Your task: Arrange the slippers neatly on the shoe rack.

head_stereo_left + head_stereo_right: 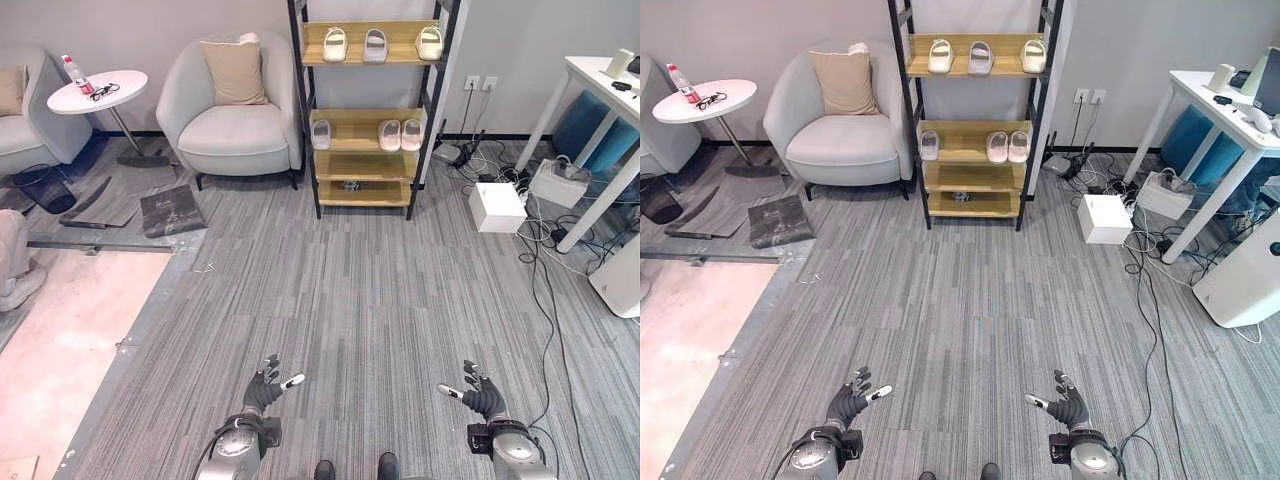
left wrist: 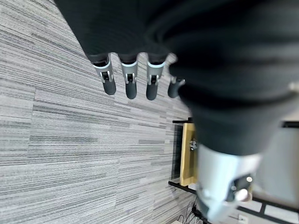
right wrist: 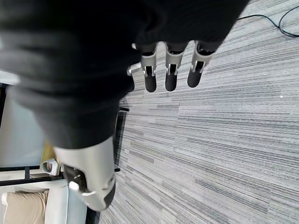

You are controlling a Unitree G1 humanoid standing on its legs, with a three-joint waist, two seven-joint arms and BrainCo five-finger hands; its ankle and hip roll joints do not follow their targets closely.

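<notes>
Ahead, across the grey striped carpet point(image 1: 360, 300): tall black-framed wooden shoe rack point(image 1: 372, 110) against the wall, carrying three pale slippers on its top shelf point(image 1: 375, 45) and three more on its middle shelf point(image 1: 390, 135), one of those apart at the left end. Low in front, well apart from the rack: left hand point(image 1: 266, 385) and right hand point(image 1: 480, 392), fingers straight and relaxed, holding nothing. Beside the rack: light grey armchair with beige cushion point(image 1: 228, 105)

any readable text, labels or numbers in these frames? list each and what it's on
None can be read.
Bottle on the round side table: it has a label, too small to read.
White box on the floor: no print visible.
Slippers and shoe rack: no markings visible.
</notes>
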